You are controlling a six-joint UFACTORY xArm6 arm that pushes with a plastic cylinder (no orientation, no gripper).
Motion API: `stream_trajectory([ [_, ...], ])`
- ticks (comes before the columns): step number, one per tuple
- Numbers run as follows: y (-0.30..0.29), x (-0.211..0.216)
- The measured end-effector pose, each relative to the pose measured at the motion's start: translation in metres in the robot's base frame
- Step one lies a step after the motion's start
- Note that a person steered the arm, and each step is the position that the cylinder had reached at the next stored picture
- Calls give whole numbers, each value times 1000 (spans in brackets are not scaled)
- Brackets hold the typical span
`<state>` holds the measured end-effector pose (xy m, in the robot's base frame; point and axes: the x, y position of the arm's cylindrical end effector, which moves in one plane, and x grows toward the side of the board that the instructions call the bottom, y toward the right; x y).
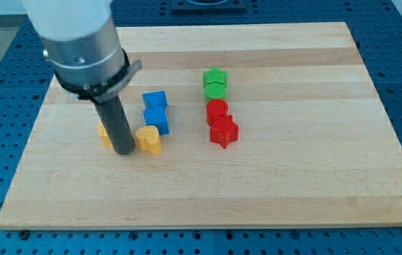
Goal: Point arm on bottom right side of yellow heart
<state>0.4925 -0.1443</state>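
1. Dark rod (116,120) descends near-vertically from the grey arm housing (80,42) at the view's upper left (no jaws fitted, so no jaw state applies).
2. My tip (124,151) rests on the worktop (293,184), just left of the yellow heart (149,139).
3. A second yellow block (104,134) sits just left of the rod, partly hidden.
4. Two blue blocks (155,111) stand directly above the heart.
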Motion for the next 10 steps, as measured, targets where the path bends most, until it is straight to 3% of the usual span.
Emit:
stream_trajectory([
  [3, -97, -44],
  [5, -91, 1],
  [8, 30, 38],
  [10, 81, 16],
])
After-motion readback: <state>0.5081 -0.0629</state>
